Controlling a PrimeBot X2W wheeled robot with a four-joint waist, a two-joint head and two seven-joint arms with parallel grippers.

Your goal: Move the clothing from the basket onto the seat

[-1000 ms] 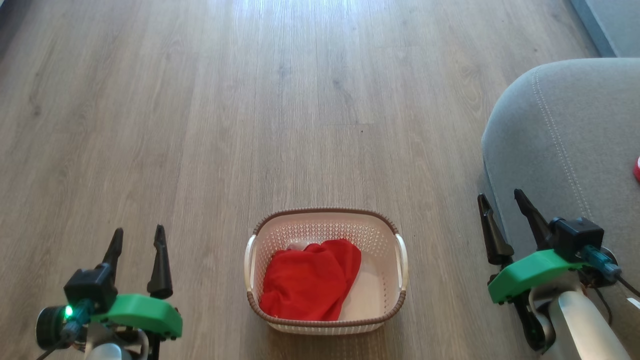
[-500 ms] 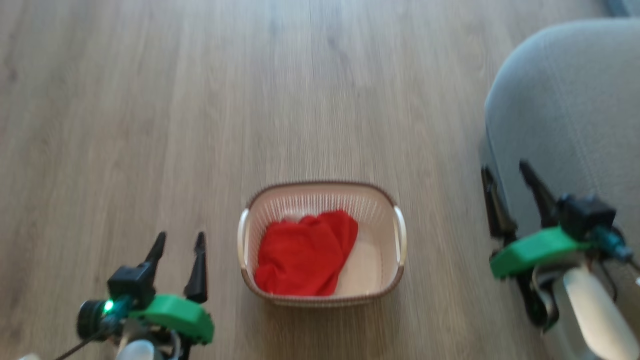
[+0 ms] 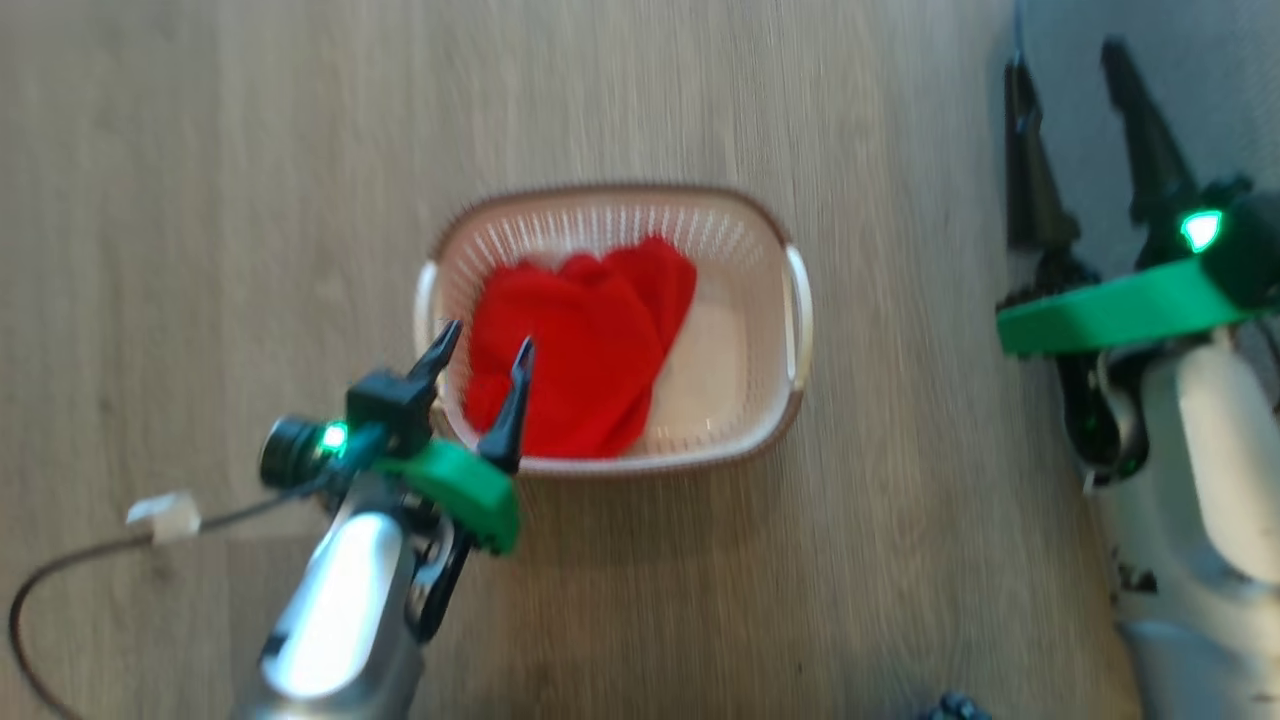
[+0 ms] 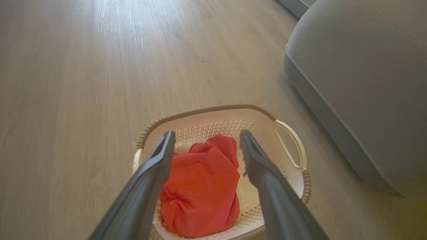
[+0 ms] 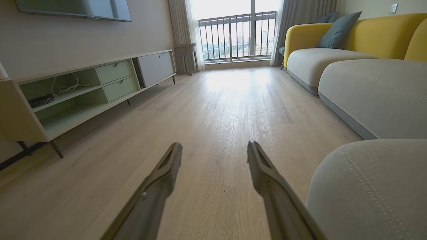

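Wood-look floor (image 3: 200,150) runs under everything, though the head view is blurred. At lower left the left gripper (image 3: 490,335) hangs over the near-left rim of the basket (image 3: 797,300), its 2 fingers spread apart with nothing gripped. In the wrist view they frame the clothing (image 4: 200,186), seemingly above it rather than touching. The basket stands on the floor at centre, with the red clothing bunched in its left half and its right half bare. At right the right gripper (image 3: 1062,52) is likewise spread wide and holds nothing, beside the grey seat (image 4: 367,83), which stands near the basket.
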